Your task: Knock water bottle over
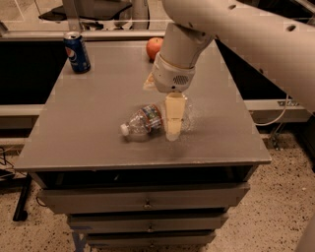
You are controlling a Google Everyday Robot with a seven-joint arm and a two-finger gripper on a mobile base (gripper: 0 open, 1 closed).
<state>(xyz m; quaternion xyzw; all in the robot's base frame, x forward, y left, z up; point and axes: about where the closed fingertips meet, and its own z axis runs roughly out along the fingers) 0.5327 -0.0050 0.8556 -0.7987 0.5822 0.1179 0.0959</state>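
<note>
1. This looks like a work room, like an office or a lab.
2. A gray metal table [74, 142] with drawers [142, 199] stands on a speckled hard floor [283, 202].
3. A dark chair [93, 11] sits at the back.
4. A big white robot arm [236, 29] holds its gripper [172, 134] low over the table's middle.
</note>
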